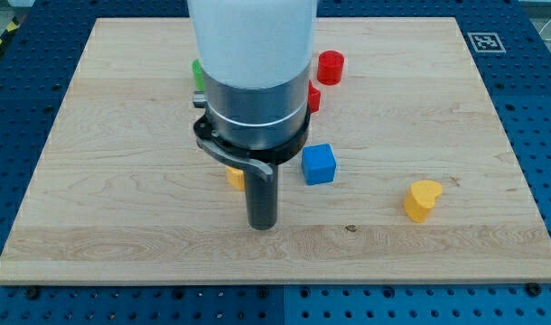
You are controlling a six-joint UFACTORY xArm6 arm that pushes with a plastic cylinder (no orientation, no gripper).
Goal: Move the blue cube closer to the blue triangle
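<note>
The blue cube [319, 164] sits on the wooden board [113, 190] just right of centre. My tip [262, 225] rests on the board below and to the left of the cube, a short gap apart. The blue triangle is not visible; the arm's white and grey body [253, 81] hides the upper middle of the board.
A red cylinder [331, 67] stands near the view's top. A second red block [313, 97] and a green block [196, 74] peek out from behind the arm. A yellow block [235, 177] is partly hidden left of my rod. A yellow heart-shaped block [422, 199] lies at the right.
</note>
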